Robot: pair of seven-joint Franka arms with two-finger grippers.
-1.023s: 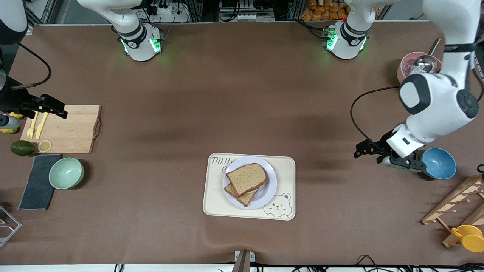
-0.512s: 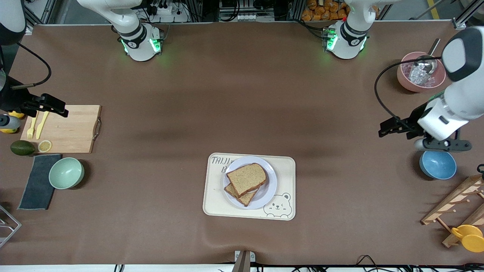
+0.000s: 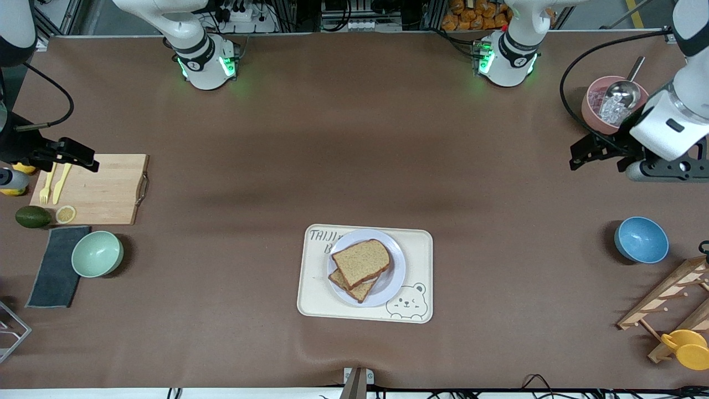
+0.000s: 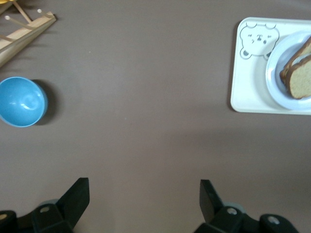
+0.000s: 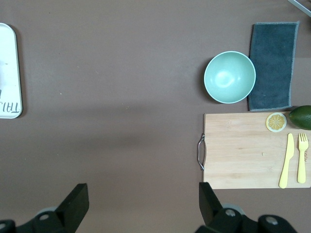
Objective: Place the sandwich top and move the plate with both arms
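Note:
The sandwich top [image 3: 361, 261], a plain brown bread slice, lies askew on a second slice [image 3: 361, 290] on the lavender-white plate [image 3: 394, 277]. It also shows in the left wrist view [image 4: 301, 77], at the edge. My left gripper [image 4: 144, 194] is open and empty, up over bare table between the pink bowl and the blue bowl [image 3: 641, 239], well away from the plate. My right gripper [image 5: 144, 196] is open and empty, waiting over the table beside the cutting board [image 3: 94, 188]. Nothing touches the plate or the bread.
The plate stands on a cream bear tray [image 3: 418, 260]. A pink bowl with a scoop [image 3: 595, 108] and a wooden rack [image 3: 664, 299] are at the left arm's end. A green bowl [image 3: 97, 254], dark cloth [image 3: 55, 269] and avocado [image 3: 33, 216] are at the right arm's end.
My left arm has lifted and swung away from the blue bowl toward the pink bowl, farther from the tray. The right arm, bread and plate have not moved.

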